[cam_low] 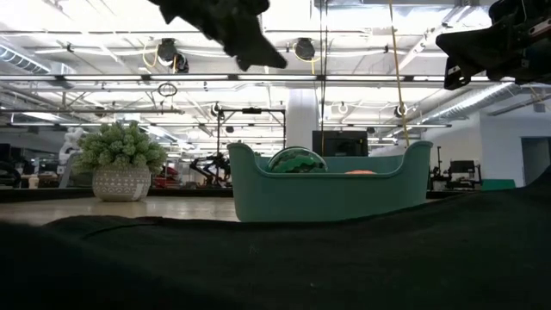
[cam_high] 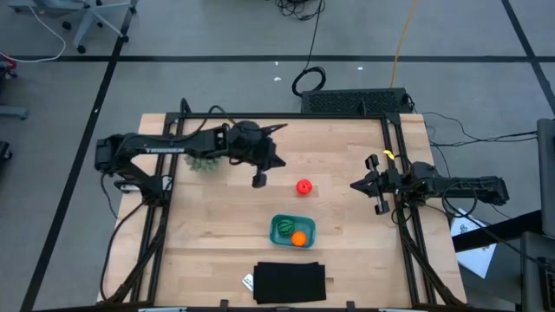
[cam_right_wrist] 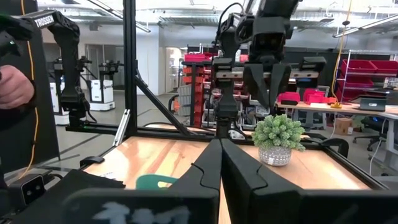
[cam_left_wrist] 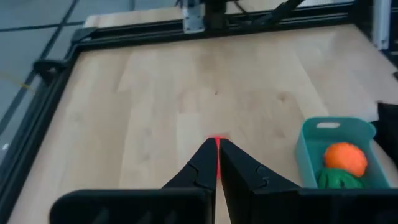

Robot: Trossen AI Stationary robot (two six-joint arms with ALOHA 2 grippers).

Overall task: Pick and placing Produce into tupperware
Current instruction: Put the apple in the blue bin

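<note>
The red piece (cam_high: 303,186) (cam_left_wrist: 216,139) lies on the wooden table, right of centre. The teal tupperware (cam_high: 292,230) (cam_left_wrist: 311,149) stands nearer the front edge, and in it lie the striped green piece (cam_high: 284,229) (cam_low: 297,161) and the orange piece (cam_high: 298,238) (cam_left_wrist: 345,157). My left gripper (cam_high: 279,163) (cam_left_wrist: 217,144) hovers shut above the table, just left of the red piece, slanting down toward it; only the top of the red piece shows past the fingertips. At the right edge my right gripper (cam_high: 355,185) (cam_right_wrist: 219,149) waits, shut and raised.
A bushy green plant in a pot (cam_high: 204,163) (cam_low: 120,168) stands at the back left, partly under my left arm. A black flat rectangle (cam_high: 290,282) lies at the front edge. A black frame (cam_high: 395,173) borders the table. A person's hand (cam_right_wrist: 12,87) shows beyond the table.
</note>
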